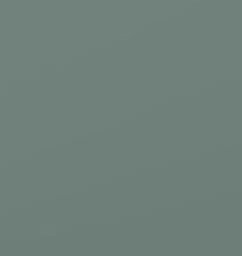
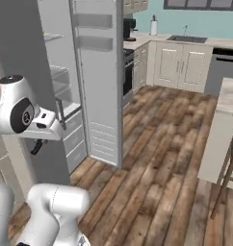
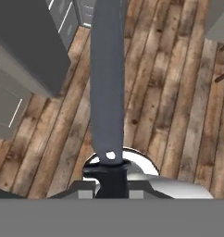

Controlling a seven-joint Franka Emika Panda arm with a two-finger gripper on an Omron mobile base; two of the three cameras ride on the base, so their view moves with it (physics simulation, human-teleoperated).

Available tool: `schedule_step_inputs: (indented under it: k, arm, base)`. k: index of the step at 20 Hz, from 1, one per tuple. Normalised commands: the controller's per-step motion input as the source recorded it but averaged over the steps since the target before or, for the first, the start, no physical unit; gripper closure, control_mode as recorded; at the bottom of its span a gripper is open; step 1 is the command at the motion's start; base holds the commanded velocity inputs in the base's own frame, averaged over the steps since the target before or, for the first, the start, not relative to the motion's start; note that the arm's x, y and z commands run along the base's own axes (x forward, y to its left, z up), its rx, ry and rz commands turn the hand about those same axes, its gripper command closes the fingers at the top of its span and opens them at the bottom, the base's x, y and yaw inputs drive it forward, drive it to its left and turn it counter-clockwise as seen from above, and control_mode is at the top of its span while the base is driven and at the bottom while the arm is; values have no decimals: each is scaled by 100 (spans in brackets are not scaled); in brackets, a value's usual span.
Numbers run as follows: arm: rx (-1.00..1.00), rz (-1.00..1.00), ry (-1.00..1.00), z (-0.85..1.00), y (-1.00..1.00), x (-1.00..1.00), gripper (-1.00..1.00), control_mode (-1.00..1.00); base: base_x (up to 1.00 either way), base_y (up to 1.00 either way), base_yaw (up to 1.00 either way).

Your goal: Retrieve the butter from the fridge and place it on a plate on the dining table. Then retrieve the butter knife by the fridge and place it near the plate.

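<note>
My gripper (image 3: 107, 181) is shut on the butter knife (image 3: 106, 83). The knife's black handle sits between the fingers, and its long dark-grey blade points away from the hand, over the wooden floor. In the right base view the gripper (image 2: 38, 145) hangs low at the left, under the white wrist and beside the fridge (image 2: 60, 81). The fridge stands open, its door (image 2: 99, 72) swung out toward the room with shelves on its inner face. One corner of the dining table (image 2: 230, 98) shows at the right edge. The butter and the plate are out of view.
A wooden stool (image 2: 229, 168) stands against the dining table. At the back are cream cabinets (image 2: 178, 65) with a sink, and an oven (image 2: 129, 72) just past the fridge door. Wooden floor (image 2: 157, 158) lies open between fridge and table. A plain grey surface (image 1: 121, 128) sits close to the left base camera.
</note>
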Motion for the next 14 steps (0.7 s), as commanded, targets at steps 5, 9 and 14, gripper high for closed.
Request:
schedule_step_inputs:
  k: [5,9,14]
  arm:
    - [0,0,0,0,0,0,100,100]
    - [0,0,0,0,0,0,100,100]
    - [0,0,0,0,0,0,100,100]
  base:
    - [-30,-83,-58]
    - [-6,-100,-30]
    - [2,-100,-19]
